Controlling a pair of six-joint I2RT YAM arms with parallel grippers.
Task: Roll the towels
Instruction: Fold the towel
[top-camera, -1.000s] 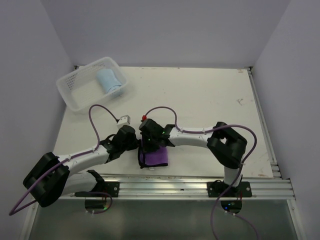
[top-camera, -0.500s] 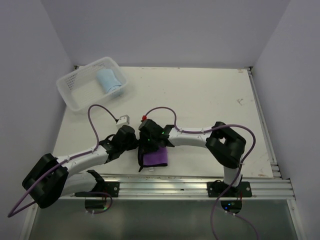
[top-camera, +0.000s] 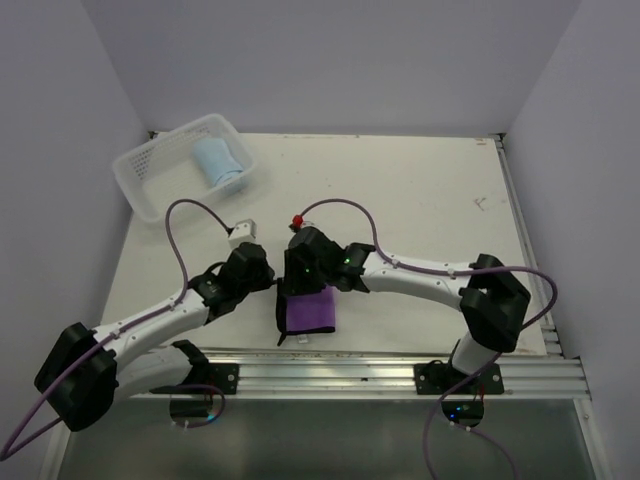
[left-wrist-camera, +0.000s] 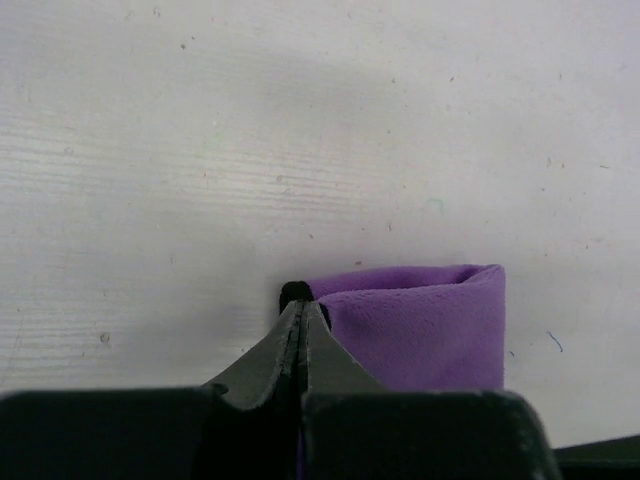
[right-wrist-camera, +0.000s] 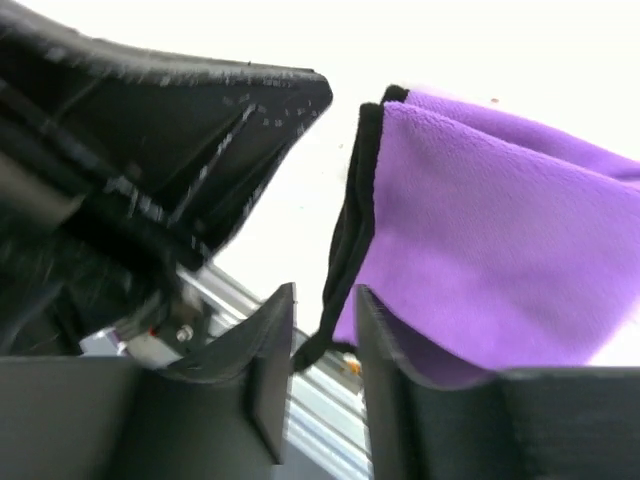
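Top view, upper left: white lattice basket (top-camera: 150, 178) at the far left corner of the surface (top-camera: 430, 200); light blue towel (top-camera: 220, 162) lies inside it, toward the basket's right end, looking rolled. Lower left: left arm (top-camera: 150, 322) runs diagonally up toward the frame's centre, with a purple cable looped above it. Left tool (top-camera: 270, 287) sits low over the surface just left of centre, at the left edge of the purple towel (top-camera: 308, 312). Left wrist view: its two fingers are pressed together with no gap between the tips, and the tips meet the dark corner of the purple towel at lower centre. Cannot tell whether any cloth is pinched between them. Purple towel lies on the surface at bottom centre of the top view, close to the metal rail (top-camera: 400, 365), purple face up, with a dark hem (top-camera: 281, 318) along its left side; it is folded over, not rolled. Right tool (top-camera: 300, 282) hangs over the towel's upper edge, beside the left tool. Right wrist view: fingers stand apart with a narrow gap, gripping nothing; the towel's dark hem drops down into that gap, and the purple cloth fills the right of the frame. Right arm (top-camera: 430, 277) extends from centre to the lower right.
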